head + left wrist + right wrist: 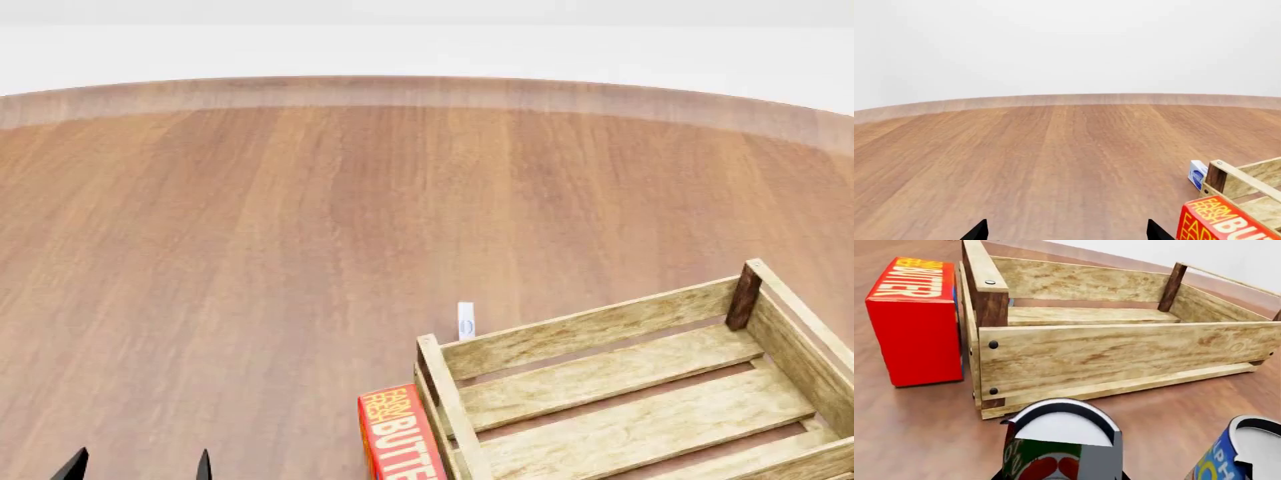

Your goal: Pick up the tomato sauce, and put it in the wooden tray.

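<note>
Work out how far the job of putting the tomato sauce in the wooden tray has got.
Nothing looks finished: the wooden tray shows only bare slats. In hand: the right wrist view looks down on the tomato sauce from close by, held in the right gripper in front of the tray. The left gripper is open over bare table. Left: lifting the can over the near wall and setting it inside.

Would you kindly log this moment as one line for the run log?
sauce can: in right hand beside crate, not in it | crate: empty | butter box: against crate | left hand: open, idle
</note>
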Motion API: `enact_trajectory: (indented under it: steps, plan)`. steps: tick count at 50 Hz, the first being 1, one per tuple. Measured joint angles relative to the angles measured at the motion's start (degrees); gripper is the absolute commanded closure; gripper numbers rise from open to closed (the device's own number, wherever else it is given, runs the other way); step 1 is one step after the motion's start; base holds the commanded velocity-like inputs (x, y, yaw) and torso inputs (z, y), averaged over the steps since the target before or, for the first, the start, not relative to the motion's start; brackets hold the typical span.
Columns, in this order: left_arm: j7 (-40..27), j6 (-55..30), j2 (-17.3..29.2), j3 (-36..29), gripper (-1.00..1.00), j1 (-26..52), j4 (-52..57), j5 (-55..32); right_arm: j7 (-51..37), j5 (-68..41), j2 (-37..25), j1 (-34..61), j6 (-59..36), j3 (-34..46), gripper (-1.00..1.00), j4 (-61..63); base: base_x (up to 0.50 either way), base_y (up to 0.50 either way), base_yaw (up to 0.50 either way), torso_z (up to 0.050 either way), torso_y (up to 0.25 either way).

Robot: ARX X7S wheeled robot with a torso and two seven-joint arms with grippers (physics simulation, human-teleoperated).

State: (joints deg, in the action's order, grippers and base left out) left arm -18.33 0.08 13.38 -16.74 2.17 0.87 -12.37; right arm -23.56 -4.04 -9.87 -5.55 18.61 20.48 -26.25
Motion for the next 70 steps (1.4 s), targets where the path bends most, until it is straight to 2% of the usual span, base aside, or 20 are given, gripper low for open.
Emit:
enact_trajectory:
  steps: [9,17,27,35,43,50,70]
  plan:
    - [-0.2,0.0,0.2,-0.2,-1.0,0.0,0.1,-0.2,-0.2,-0.5,-0.7,-1.6,0.4,0.4,1.0,2.7,0.0,0.0,0.0,0.0,0.0]
    - [-0.4,0.0,0.3,-0.3,-1.0,0.0,0.1,-0.4,-1.3,0.0,-3.8,-9.9,1.4,0.5,1.0,18.3,0.0,0.0,0.0,0.0,0.0]
    - [-0.6,0.1,0.5,-0.5,-1.0,0.1,-0.1,-0.6,-3.2,2.6,-8.4,-22.6,8.1,0.1,1.0,37.4,0.0,0.0,0.0,0.0,0.0]
    - [-0.7,0.1,0.6,-0.7,-1.0,0.1,0.0,-0.7,-4.5,4.9,-10.6,-29.0,13.6,-0.2,1.0,45.0,0.0,0.0,0.0,0.0,0.0]
    - [-0.9,0.1,0.8,-0.9,-1.0,0.2,0.1,-0.8,-5.5,5.3,-11.8,-31.2,15.1,-0.8,1.0,49.2,0.0,0.0,0.0,0.0,0.0]
    - [-1.0,0.2,0.9,-1.0,-1.0,0.2,0.0,-0.9,-5.5,2.3,-12.7,-28.5,8.8,-1.7,1.0,53.6,0.0,0.0,0.0,0.0,0.0]
    - [-1.3,0.3,1.1,-1.4,-1.0,0.5,-0.3,-1.4,-6.6,-6.9,-12.0,-6.0,-20.8,-4.9,1.0,55.5,0.0,0.0,0.0,0.0,0.0]
